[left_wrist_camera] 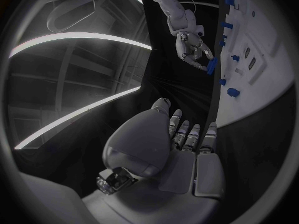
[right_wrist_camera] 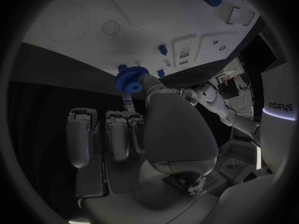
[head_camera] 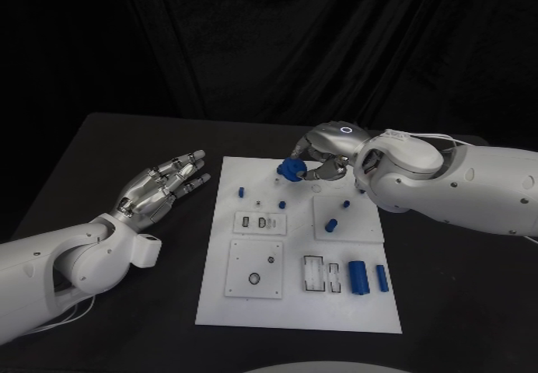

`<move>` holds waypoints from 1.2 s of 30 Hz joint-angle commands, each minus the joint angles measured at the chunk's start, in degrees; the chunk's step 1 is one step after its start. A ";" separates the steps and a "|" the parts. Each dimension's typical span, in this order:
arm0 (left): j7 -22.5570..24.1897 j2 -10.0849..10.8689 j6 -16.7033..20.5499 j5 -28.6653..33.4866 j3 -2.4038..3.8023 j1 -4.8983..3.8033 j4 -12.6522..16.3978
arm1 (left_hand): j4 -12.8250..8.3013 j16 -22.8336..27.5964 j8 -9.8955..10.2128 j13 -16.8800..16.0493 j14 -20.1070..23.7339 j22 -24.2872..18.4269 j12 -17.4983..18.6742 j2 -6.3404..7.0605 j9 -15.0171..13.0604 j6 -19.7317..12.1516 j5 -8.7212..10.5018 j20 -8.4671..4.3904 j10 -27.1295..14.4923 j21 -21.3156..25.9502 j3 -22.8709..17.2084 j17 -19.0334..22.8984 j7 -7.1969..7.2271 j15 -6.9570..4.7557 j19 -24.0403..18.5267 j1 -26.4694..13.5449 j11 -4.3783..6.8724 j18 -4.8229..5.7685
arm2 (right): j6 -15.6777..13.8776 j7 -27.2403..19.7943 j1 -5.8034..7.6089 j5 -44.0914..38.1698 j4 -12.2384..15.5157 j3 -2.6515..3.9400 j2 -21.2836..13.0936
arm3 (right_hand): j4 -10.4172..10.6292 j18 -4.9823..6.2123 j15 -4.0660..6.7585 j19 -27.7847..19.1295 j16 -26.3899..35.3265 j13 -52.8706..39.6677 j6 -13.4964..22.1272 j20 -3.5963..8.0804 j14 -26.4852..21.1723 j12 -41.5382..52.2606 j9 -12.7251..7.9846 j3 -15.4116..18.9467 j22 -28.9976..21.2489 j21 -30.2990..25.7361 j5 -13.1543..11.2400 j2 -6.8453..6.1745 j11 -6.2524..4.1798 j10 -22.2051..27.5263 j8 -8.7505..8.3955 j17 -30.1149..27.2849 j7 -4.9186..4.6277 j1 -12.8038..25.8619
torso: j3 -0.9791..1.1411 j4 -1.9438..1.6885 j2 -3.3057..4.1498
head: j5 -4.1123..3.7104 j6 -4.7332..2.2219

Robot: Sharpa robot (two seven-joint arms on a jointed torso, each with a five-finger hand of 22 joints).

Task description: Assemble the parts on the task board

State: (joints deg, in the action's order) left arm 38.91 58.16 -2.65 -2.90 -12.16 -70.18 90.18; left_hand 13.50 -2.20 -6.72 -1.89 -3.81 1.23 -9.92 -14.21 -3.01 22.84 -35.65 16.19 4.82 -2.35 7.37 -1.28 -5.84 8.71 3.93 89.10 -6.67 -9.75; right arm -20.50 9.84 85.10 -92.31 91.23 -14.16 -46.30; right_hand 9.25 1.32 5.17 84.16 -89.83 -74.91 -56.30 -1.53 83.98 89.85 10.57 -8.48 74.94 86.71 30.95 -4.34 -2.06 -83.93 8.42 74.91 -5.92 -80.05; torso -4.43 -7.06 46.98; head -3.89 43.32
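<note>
The white task board (head_camera: 361, 312) lies in the middle of the black table. Over its far edge my right hand (head_camera: 327, 152) pinches a blue toothed gear (head_camera: 292, 169) in its fingertips; the right wrist view has the gear (right_wrist_camera: 129, 79) at the tips of the hand (right_wrist_camera: 152, 129), just off the board (right_wrist_camera: 81, 35). My left hand (head_camera: 164, 187) hovers left of the board, holding nothing, its fingers spread and stretched out. In the left wrist view that hand (left_wrist_camera: 181, 142) sits in front, and the right hand (left_wrist_camera: 192, 46) with the gear (left_wrist_camera: 211, 65) is beyond it, beside the board (left_wrist_camera: 264, 97).
Small blue pegs stand on the board (head_camera: 241, 190) (head_camera: 281, 204) (head_camera: 331, 224). Two blue cylinders (head_camera: 358, 277) (head_camera: 382, 277) lie near its right edge, beside white slotted inserts (head_camera: 317, 273). A square plate with round holes (head_camera: 254, 268) sits at the near left.
</note>
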 commanded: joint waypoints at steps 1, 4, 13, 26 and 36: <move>3.14 -0.25 -0.83 -0.06 0.04 -0.01 0.00 | 0.07 -0.35 -0.03 -0.03 -0.07 0.10 -0.39 -0.07 0.04 -0.05 -0.21 0.29 -0.02 -0.21 -0.32 -0.09 -0.17 0.40 -0.02 0.27 -0.44 -0.59 | 1.28 -0.37 -0.30 -0.22 -1.18 0.04 1.33 | 0.74 -0.31 -0.33 3.40 -0.17 -15.09 -4.21 -0.02 6.02 0.15 13.73 -0.67 12.91 0.27 -1.16 -0.08 0.49 -6.07 7.49 15.09 3.26 0.79 | -0.02 0.03 -0.01 | -0.13 0.11; 3.15 -0.43 -0.89 -0.06 0.04 -0.01 -0.11 | 0.07 -0.35 -0.03 -0.03 -0.07 0.10 -0.39 -0.07 0.04 -0.05 -0.21 0.29 -0.02 -0.21 -0.32 -0.09 -0.17 0.40 -0.02 0.27 -0.44 -0.59 | 1.68 -0.52 -0.74 -0.22 -2.51 0.04 2.96 | 0.79 -0.30 -0.42 3.40 -0.17 -15.09 -4.10 -0.07 6.02 0.15 13.83 -0.72 12.91 0.25 -1.42 -0.10 0.59 -6.07 7.43 15.09 3.18 0.88 | 0.02 -0.09 0.06 | -0.27 0.15; 3.11 -0.68 -0.98 -0.06 0.04 -0.01 -0.27 | 0.07 -0.35 -0.03 -0.03 -0.07 0.10 -0.39 -0.07 0.04 -0.05 -0.21 0.29 -0.02 -0.21 -0.32 -0.09 -0.17 0.40 -0.02 0.27 -0.44 -0.59 | 3.31 -0.08 -1.60 -3.71 -5.07 0.05 6.10 | 0.83 -0.29 -0.57 3.38 -0.17 -15.09 -3.71 -0.20 6.02 0.15 13.96 -0.84 12.89 0.21 -1.68 -0.17 0.76 -6.07 7.18 15.09 2.97 1.00 | -0.01 -0.25 0.16 | -0.44 0.23; 3.03 -0.91 -1.09 -0.06 0.04 -0.01 -0.36 | 0.07 -0.35 -0.03 -0.03 -0.07 0.10 -0.39 -0.07 0.04 -0.05 -0.21 0.29 -0.02 -0.21 -0.32 -0.09 -0.17 0.40 -0.02 0.27 -0.44 -0.59 | 5.98 0.98 -1.96 -4.65 -6.59 0.05 7.52 | 0.87 -0.04 -0.99 2.79 -0.17 -15.09 -0.50 -0.71 6.02 0.15 13.86 -1.69 12.43 -0.59 -2.84 -0.23 1.14 -6.07 4.81 15.09 1.89 1.46 | 0.02 -0.18 0.15 | -0.55 0.37; 2.94 -0.96 -1.17 -0.06 0.04 -0.01 -0.51 | 0.07 -0.35 -0.03 -0.03 -0.07 0.10 -0.39 -0.07 0.04 -0.05 -0.21 0.29 -0.02 -0.21 -0.32 -0.09 -0.17 0.40 -0.02 0.27 -0.44 -0.59 | 7.64 0.67 -2.24 -4.69 -7.08 0.05 8.35 | 1.41 0.50 -1.24 1.44 -0.17 -15.09 6.50 -1.06 6.02 0.15 10.19 -3.52 11.47 -2.50 -5.93 -0.99 1.39 -6.07 -1.57 15.09 1.54 2.56 | 0.04 -0.07 0.13 | -0.42 0.47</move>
State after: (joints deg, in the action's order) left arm 38.91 57.31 -3.03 -2.91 -12.16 -70.18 89.61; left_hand 13.51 -2.20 -6.72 -1.89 -3.81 1.23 -9.92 -14.21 -3.01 22.84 -35.65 16.19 4.82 -2.35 7.39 -1.28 -5.84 8.71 3.93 89.10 -6.66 -9.75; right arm -14.81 9.85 83.06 -96.29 84.16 -14.12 -38.02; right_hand 10.67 1.35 4.39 83.94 -89.83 -74.95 -50.11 -2.16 83.94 89.85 19.19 -11.65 74.92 84.32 25.32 -5.04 -1.01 -84.12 7.29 74.91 -4.33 -77.83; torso -4.39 -7.16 47.13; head -4.31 43.75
